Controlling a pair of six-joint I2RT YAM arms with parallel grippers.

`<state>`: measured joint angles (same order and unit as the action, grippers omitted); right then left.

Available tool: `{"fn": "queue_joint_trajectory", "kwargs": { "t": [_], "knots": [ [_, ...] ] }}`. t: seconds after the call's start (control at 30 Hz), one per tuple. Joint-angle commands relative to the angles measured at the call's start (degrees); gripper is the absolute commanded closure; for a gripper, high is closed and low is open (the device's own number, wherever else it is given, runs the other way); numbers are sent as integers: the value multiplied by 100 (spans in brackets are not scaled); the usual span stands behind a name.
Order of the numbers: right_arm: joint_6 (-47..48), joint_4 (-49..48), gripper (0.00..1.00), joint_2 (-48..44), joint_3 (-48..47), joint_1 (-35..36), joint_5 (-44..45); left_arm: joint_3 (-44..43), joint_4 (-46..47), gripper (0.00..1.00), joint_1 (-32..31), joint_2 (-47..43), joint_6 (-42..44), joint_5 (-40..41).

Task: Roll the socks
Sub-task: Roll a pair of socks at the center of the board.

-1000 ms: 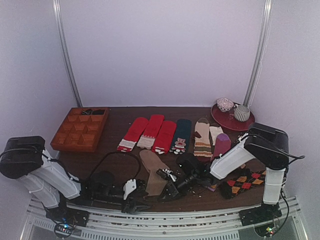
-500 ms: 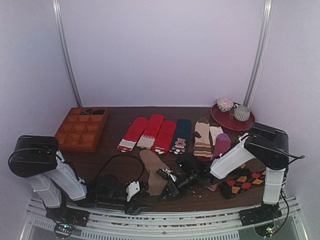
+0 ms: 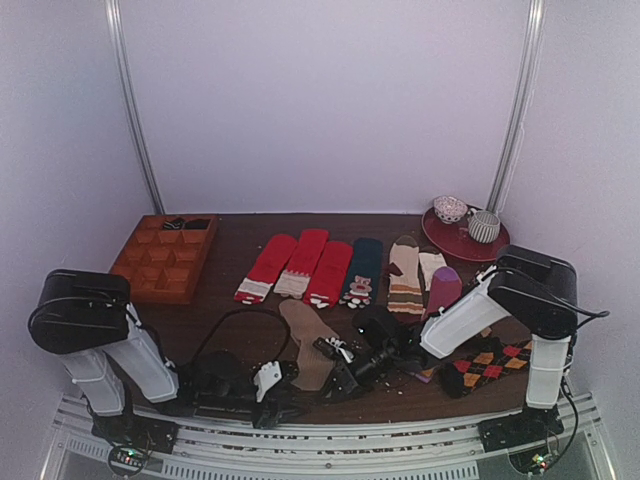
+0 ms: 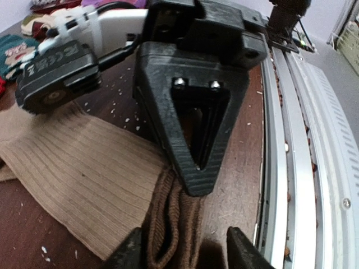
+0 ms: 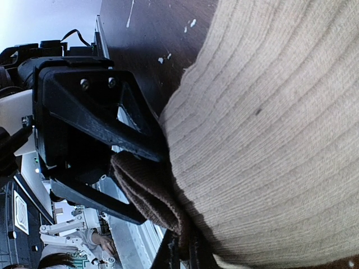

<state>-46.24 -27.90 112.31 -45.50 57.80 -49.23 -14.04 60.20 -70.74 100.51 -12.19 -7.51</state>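
Note:
The tan-brown socks (image 3: 303, 335) lie flat near the table's front edge, their ribbed body (image 4: 84, 179) spreading left and their darker brown cuff (image 4: 174, 224) bunched toward the rail. My right gripper (image 3: 335, 378) is shut on that cuff (image 5: 148, 190), its black fingers (image 4: 193, 129) pinching the fold from above. My left gripper (image 3: 272, 380) lies low on the table, and its jaws (image 4: 186, 252) stand open on either side of the cuff. A gap shows on the jaws' right side. In the right wrist view the left gripper's fingers (image 5: 95, 112) flank the cuff.
Behind the tan pair lies a row of red socks (image 3: 300, 265), a teal sock (image 3: 362, 270), striped beige socks (image 3: 405, 275) and a purple sock (image 3: 443, 288). An argyle sock (image 3: 490, 365) is at right, a wooden divider tray (image 3: 160, 258) at left, a red plate (image 3: 445, 238) with cups behind. A metal rail (image 4: 303, 168) runs beside the cuff.
My left arm has swung to the right, bringing its gripper closer to the sock's cuff, and its jaws have narrowed a little. The right arm has stayed still, gripping the cuff.

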Motion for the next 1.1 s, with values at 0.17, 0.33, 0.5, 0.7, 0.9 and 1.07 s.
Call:
{"fn": "queue_joint_trajectory", "kwargs": {
  "t": [0.17, 0.33, 0.5, 0.7, 0.9, 1.07],
  "knots": [
    [80, 863, 96, 336, 176, -59, 386, -119, 196, 48, -23, -62, -49, 206],
    [62, 838, 96, 352, 184, -60, 379, -143, 280, 64, -25, 12, -75, 185],
    [73, 854, 96, 362, 167, -58, 375, -248, -40, 100, -19, 86, -129, 156],
    [427, 1091, 82, 257, 48, -63, 425, -257, -680, 100, 35, 205, -760, 252],
    [1646, 1071, 62, -589, 59, -54, 1040, -318, -1990, 100, 203, 20, -1549, 133],
    [3068, 326, 57, -1986, 741, 181, 2554, -352, -2607, 100, 289, 158, -2043, -157]
  ]
}}
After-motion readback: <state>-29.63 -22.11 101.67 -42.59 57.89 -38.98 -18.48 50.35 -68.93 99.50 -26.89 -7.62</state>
